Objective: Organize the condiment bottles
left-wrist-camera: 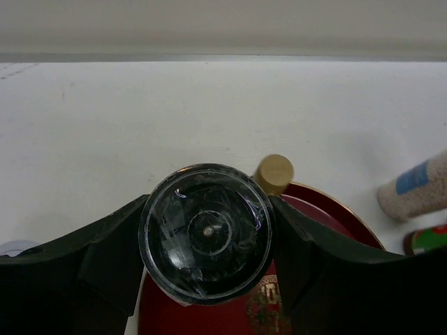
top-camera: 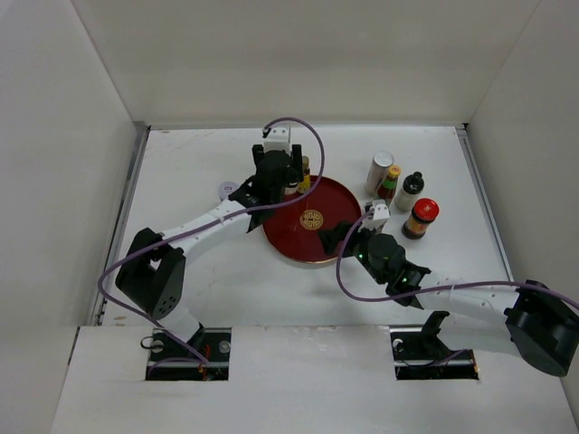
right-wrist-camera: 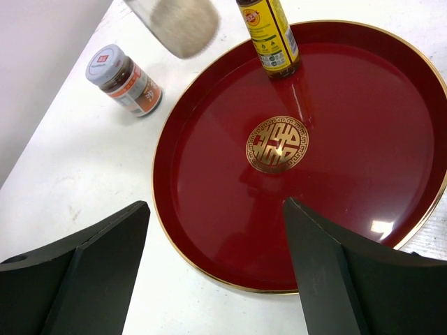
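Left wrist shows left hand (left-wrist-camera: 209, 225) clamping clear-capped jar (left-wrist-camera: 206, 237); right wrist shows right hand (right-wrist-camera: 216, 209) wide beside tray (right-wrist-camera: 349, 105).

We find the red tray (top-camera: 291, 237) mostly bare inside and open from above. At its far rim the yellow-labelled bottle (right-wrist-camera: 274, 38) stands just beside the left fingers (left-wrist-camera: 105, 265), closed on a clear-lidded jar (left-wrist-camera: 206, 230). Right of the tray, the white bottle (top-camera: 381, 169), green bottle (top-camera: 389, 186), black-capped bottle (top-camera: 410, 192) and red-capped jar (top-camera: 421, 218) crowd together with narrow gaps. On the left, the silver-lidded jar (top-camera: 229, 190) stands alone on open table (top-camera: 181, 172).
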